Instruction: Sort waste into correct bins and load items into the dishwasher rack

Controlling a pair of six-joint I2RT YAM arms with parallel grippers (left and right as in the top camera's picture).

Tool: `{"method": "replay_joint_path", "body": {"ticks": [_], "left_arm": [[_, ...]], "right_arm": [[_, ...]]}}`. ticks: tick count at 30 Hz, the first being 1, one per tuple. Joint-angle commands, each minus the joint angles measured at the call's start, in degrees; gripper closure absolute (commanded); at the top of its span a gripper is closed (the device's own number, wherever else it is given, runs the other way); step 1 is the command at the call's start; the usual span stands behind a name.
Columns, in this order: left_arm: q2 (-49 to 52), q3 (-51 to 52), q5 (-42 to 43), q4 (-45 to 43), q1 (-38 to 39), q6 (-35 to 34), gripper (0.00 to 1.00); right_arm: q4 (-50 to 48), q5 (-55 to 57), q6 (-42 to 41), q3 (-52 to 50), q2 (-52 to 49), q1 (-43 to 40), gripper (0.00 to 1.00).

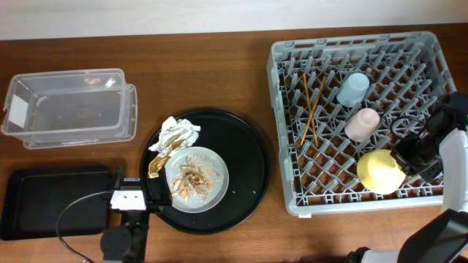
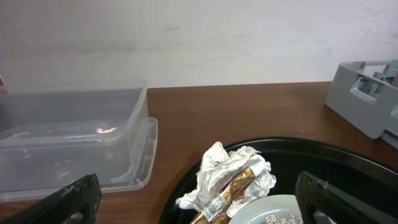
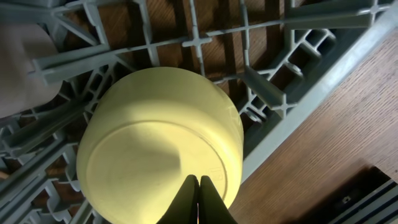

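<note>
Right gripper: fingers pressed together with nothing between them, tips over the right edge of the yellow-green bowl, which sits upside down in the near right corner of the dishwasher rack. Whether the tips touch the bowl cannot be told. Left gripper: jaws spread wide and empty, with only the two dark fingertips in view, flanking the crumpled white-and-gold wrappers. The wrappers lie on the round black tray, touching the grey-white plate, which holds beige food scraps. The left wrist view cuts the plate off at its lower edge. Also in the rack: light blue cup, pink cup and two chopsticks. The right arm hides part of the rack's right side. The clear tub and the shallow black tray stand left of the round tray; the left arm covers the black tray's right end. Surface: brown wooden table. Backdrop: plain pale wall.
</note>
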State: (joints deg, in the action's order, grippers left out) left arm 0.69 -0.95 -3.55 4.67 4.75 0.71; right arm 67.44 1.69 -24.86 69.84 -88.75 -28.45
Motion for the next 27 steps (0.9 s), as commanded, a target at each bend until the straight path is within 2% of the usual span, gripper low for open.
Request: {"method": "replay_joint_path", "body": {"ticks": [1,4,7,9,10,12,13,15,19,24,27], "left_arm": [[-0.2,0.4,0.4,-0.1,0.2,1.1,0.00],[-0.2,0.4,0.4,-0.1,0.2,1.1,0.01],[-0.2,0.4,0.4,-0.1,0.2,1.1,0.01],[-0.2,0.4,0.4,-0.1,0.2,1.1,0.01],[-0.2,0.4,0.4,-0.1,0.2,1.1,0.01],[-0.2,0.4,0.4,-0.1,0.2,1.1,0.01],[-0.2,0.4,0.4,-0.1,0.2,1.1,0.01],[-0.2,0.4,0.4,-0.1,0.2,1.1,0.00],[-0.2,0.4,0.4,-0.1,0.2,1.1,0.01],[-0.2,0.4,0.4,-0.1,0.2,1.1,0.01],[-0.2,0.4,0.4,-0.1,0.2,1.1,0.01]], "right_arm": [[0.7,0.5,-1.2,-0.3,0.1,0.3,0.96],[2.0,-6.2,1.0,0.0,2.7,1.1,0.96],[2.0,-7.3,1.0,1.6,10.7,4.5,0.96],[2.2,-7.7,1.0,3.7,16.8,8.3,0.91],[2.1,-8.5,1.5,4.6,19.3,10.3,0.75],[-0.2,-12.8,4.1,5.7,24.2,14.9,0.11],[-1.3,-13.9,4.0,5.7,26.0,16.8,0.02],[-3.0,-14.2,4.0,5.7,29.2,20.5,0.02],[-3.0,-14.3,4.9,5.7,29.8,21.7,0.02],[7.9,-14.6,6.7,10.9,20.0,21.7,0.02],[9.6,-14.6,6.6,15.8,15.6,21.7,0.02]]}}
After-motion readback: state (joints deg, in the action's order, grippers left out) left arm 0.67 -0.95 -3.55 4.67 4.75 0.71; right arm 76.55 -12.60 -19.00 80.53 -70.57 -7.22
